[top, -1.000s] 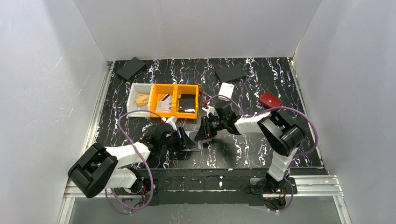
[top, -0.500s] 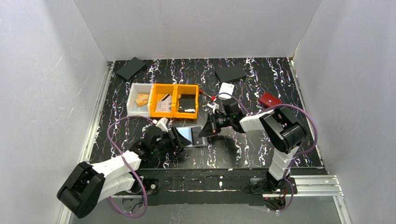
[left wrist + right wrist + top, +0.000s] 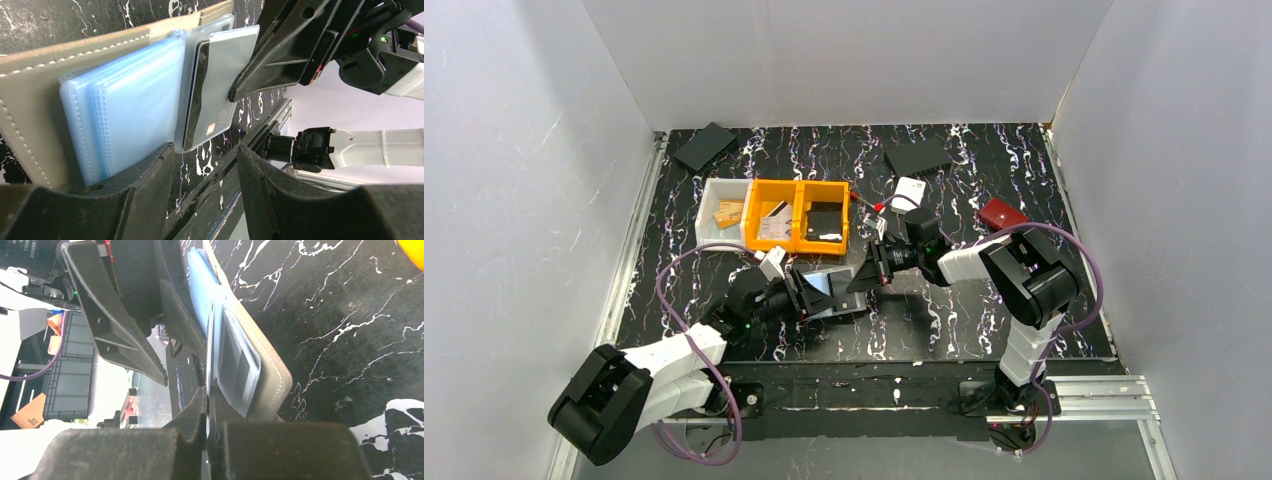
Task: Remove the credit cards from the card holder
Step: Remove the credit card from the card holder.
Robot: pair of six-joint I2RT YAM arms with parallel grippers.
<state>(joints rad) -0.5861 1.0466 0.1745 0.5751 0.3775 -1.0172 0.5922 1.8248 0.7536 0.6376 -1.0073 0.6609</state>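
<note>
The card holder (image 3: 829,291) is held open above the table, with a taupe cover (image 3: 30,100) and pale blue sleeves. A dark credit card (image 3: 202,100) marked VIP sits in a clear sleeve at the holder's right side. My right gripper (image 3: 858,282) (image 3: 232,95) is shut on the thin edge of this card and sleeve, seen edge-on (image 3: 208,340) running into its jaws (image 3: 206,390). At the holder's near edge my left gripper (image 3: 802,296) (image 3: 204,150) has its jaws apart. One of its fingers (image 3: 145,190) overlaps the blue sleeves. Only table shows between them.
Two orange bins (image 3: 799,215) and a white bin (image 3: 721,215) with small items stand behind the holder. A small white case (image 3: 910,190) and a red wallet (image 3: 1003,214) lie at the back right. Dark flat pads (image 3: 705,145) (image 3: 918,156) rest near the rear wall.
The holder has come open, showing its blue sleeves. My right gripper shut on the card edge. My left gripper pulled back, then came to the holder's near edge.
</note>
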